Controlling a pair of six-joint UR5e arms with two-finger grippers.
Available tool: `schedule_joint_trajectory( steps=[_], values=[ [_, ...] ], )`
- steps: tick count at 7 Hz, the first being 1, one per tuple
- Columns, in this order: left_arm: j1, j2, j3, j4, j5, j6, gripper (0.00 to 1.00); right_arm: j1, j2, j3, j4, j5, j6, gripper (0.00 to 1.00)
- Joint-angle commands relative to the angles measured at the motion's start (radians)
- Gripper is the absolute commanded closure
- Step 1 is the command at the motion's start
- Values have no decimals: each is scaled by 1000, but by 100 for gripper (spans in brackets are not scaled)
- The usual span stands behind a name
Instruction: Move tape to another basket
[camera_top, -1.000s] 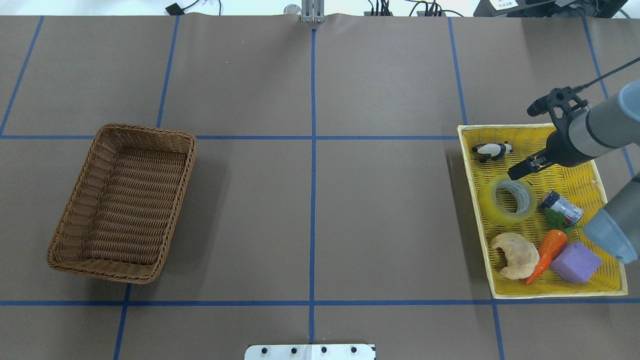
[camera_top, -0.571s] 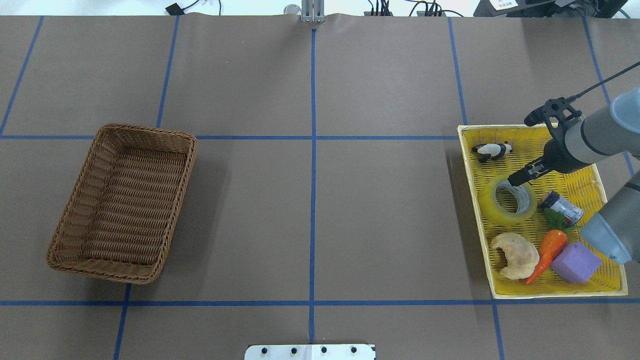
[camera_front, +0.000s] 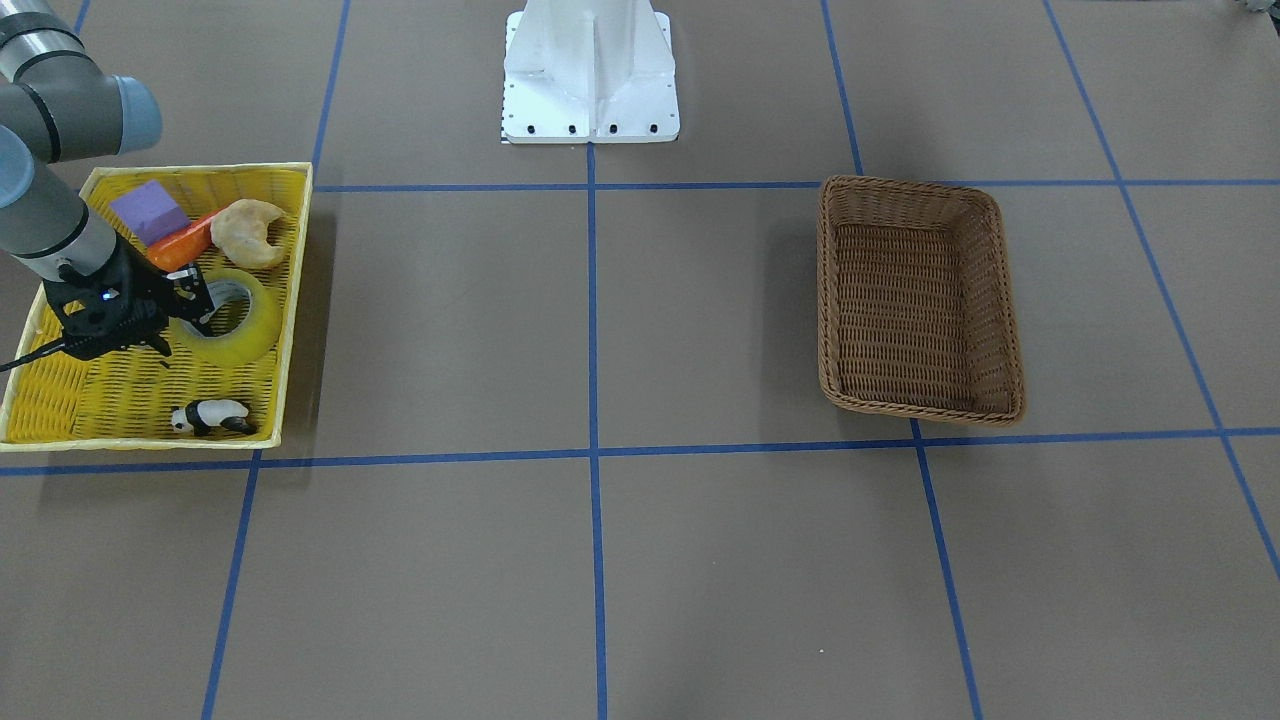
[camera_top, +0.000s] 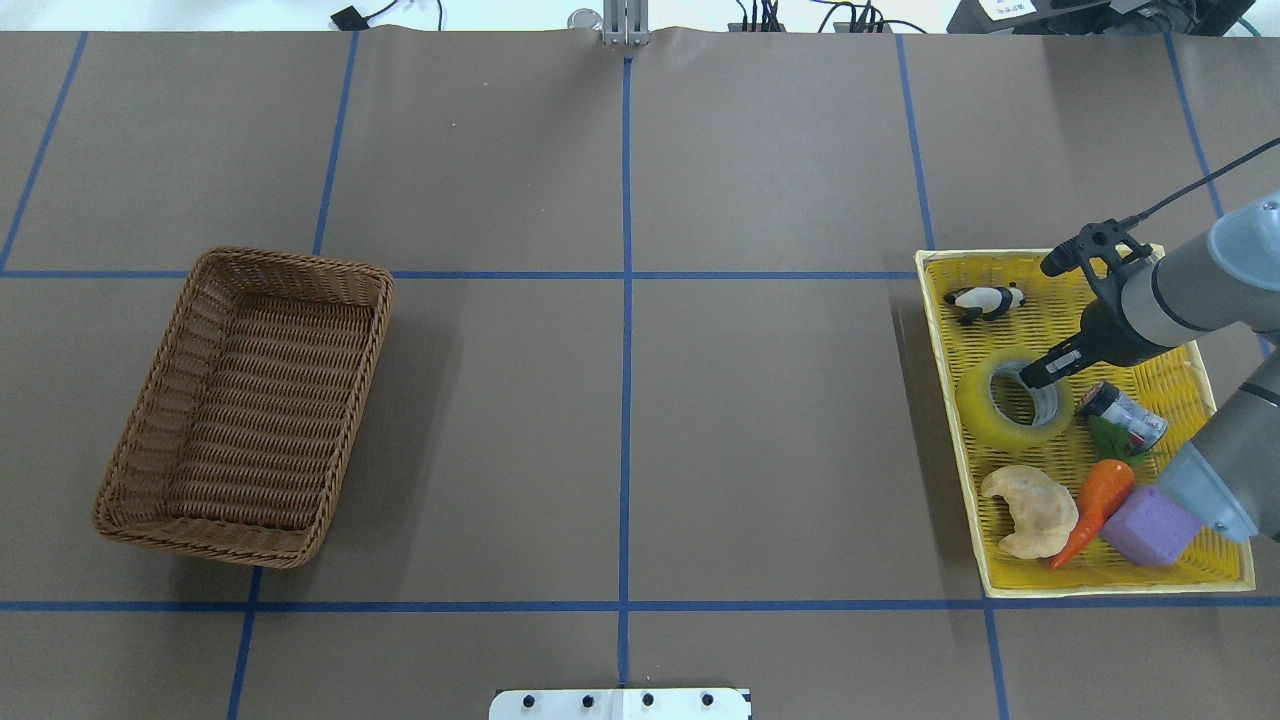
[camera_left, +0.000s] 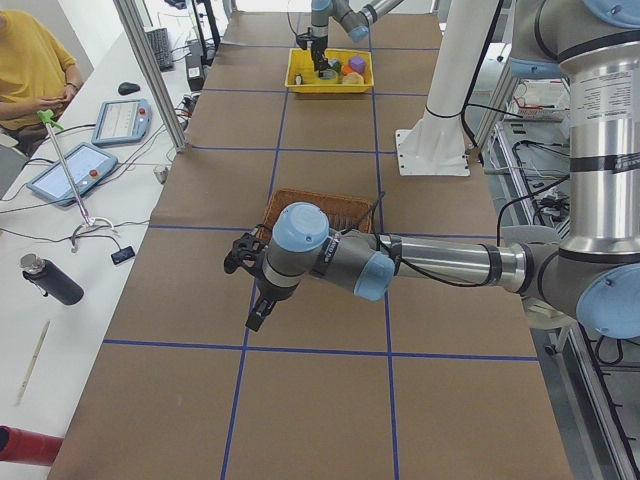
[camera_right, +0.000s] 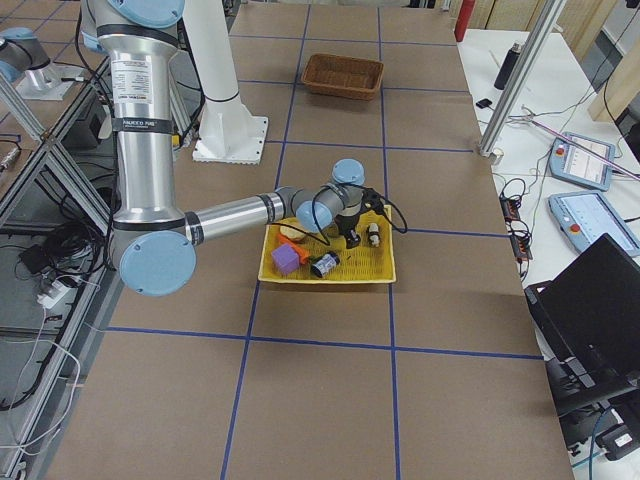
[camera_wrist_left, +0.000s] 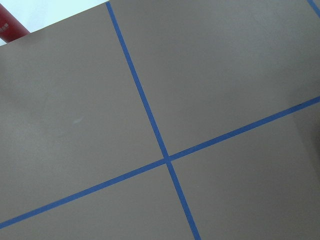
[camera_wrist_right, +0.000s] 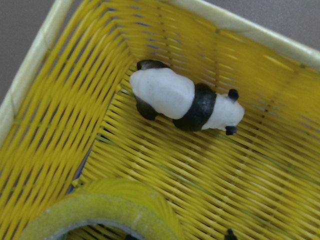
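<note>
We were at the grasping step. The right gripper (camera_top: 1036, 377) hung low over the tape (camera_top: 985, 412), and nothing had been lifted yet. The tape lay flat on the floor of the yellow woven tray (camera_top: 1110, 589), at the table's right end. It sat between the panda figurine (camera_top: 985, 300) and the croissant (camera_top: 1030, 510), with the small cylinder (camera_top: 1125, 415) just beside it.

From overhead, the gripper's tip sat over the far rim of the ring's core, on the panda's side. In the right wrist view the tape's (camera_wrist_right: 100, 212) rim filled the bottom edge, and two dark tips showed there, set apart. We therefore judged the jaws to be parted and not closed on anything, probably lined up to straddle the ring's wall. Whether they touched the tape we could not tell.

The next move, as we judged it, called for a short descent so that one finger went inside the core and one outside. After that came a firm close and a lift high enough to clear the tray's wall. The brown wicker basket (camera_top: 290, 261) stood well apart at the table's left end, so a long carry across the centre line lay ahead.

The left gripper (camera_left: 252, 320) showed only in the exterior left view, over bare table near the basket. We could not tell whether it was parted or closed.
</note>
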Motion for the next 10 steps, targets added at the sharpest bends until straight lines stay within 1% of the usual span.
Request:
schedule_joint_trajectory(
  steps=[1, 2, 3, 5, 6, 7, 8, 9, 10],
  values=[
    [0, 0, 2, -11, 0, 0, 1, -3, -27, 39, 0, 21, -7, 95],
    [-2, 2, 1, -14, 0, 0, 1, -3, -36, 54, 0, 23, -7, 100],
    [0, 5, 2, -14, 0, 0, 1, 10, -49, 91, 0, 29, -9, 100],
    [-2, 5, 2, -14, -2, -2, 1, 152, -55, 157, 0, 141, -7, 100],
    [0, 5, 1, -14, -2, -3, 1, 190, -29, 157, 2, 146, -6, 100],
    [0, 2, -5, -20, -2, -3, 1, 195, 37, 146, 0, 135, 17, 100],
    [0, 2, 1, -91, 0, -11, 1, 195, 110, 122, 0, 130, 104, 100],
    [2, 0, -1, -135, -2, -53, 1, 194, 190, 97, 2, 124, 211, 100],
    [9, -6, 4, -187, -2, -58, 1, 176, 264, 67, 2, 95, 274, 100]
  ],
)
